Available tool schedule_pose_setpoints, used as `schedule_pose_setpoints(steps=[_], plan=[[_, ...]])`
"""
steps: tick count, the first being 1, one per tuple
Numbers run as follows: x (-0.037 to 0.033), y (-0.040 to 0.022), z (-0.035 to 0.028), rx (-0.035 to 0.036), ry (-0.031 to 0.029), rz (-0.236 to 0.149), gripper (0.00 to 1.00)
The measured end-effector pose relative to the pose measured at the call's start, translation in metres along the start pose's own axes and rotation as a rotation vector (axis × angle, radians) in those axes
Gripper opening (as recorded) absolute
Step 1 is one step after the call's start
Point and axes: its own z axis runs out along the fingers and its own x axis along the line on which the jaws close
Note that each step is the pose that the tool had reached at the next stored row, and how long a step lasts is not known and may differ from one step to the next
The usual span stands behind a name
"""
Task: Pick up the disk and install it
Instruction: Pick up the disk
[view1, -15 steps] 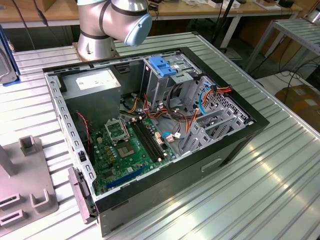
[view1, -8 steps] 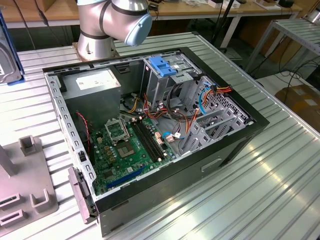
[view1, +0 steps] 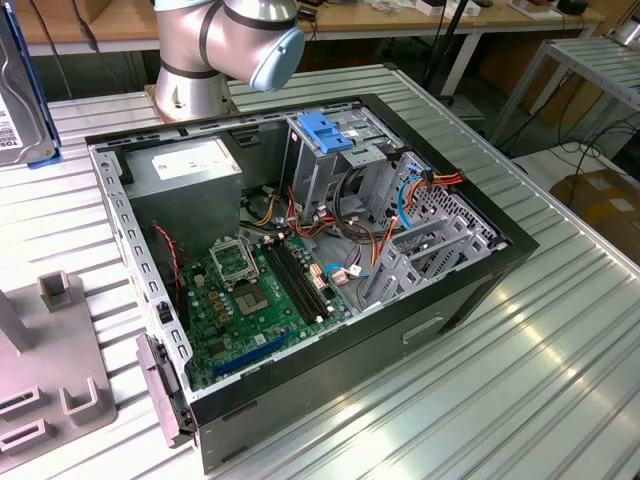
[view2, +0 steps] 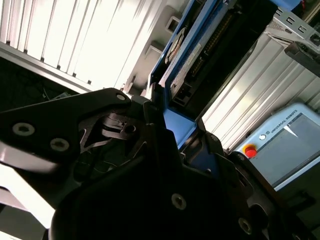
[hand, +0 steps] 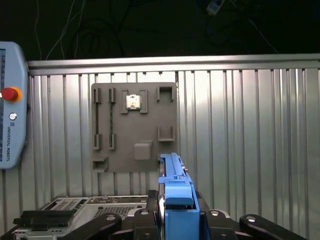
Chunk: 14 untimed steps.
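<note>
First wrist view: my gripper (hand: 177, 216) is closed on the disk (hand: 175, 189). One black finger (hand: 150, 216) bears on each flat side of the disk, and the blue carrier's narrow edge faces the camera. The disk is held on edge, raised off the ribbed metal table (hand: 250, 150).

Second wrist view: the gripper (view2: 186, 146) clamps the blue carrier of the disk (view2: 176, 64), and the rest of the disk extends beyond the fingertips.

Exterior view: the disk (view1: 18, 80) stands upright at the exterior view's left, above the table (view1: 520, 380). It is well apart from the open computer case (view1: 400, 340), which occupies the middle of the table.

Inside the case:
- The drive cage (view1: 315, 175) carries a blue latch (view1: 325, 130) on top.
- The grey power-supply box (view1: 185, 170) sits beside the cage.
- The green motherboard (view1: 245, 300) lies on the case floor.

A grey fixture plate (hand: 135, 127) lies flat near one edge of the table. A small square part (hand: 132, 101) is seated in one of its pockets. A teach pendant (hand: 10, 100) lies near the plate.
</note>
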Motion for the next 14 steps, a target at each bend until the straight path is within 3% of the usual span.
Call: schedule_pose_setpoints(steps=[4, 9, 14], plan=[[-0.0003, -0.0079, -0.0001, 0.0, 0.0, 0.0, 0.37], [-0.0007, -0.0225, -0.0002, 0.0, 0.0, 0.0, 0.37], [-0.0009, -0.0285, -0.0003, 0.0, 0.0, 0.0, 0.37]])
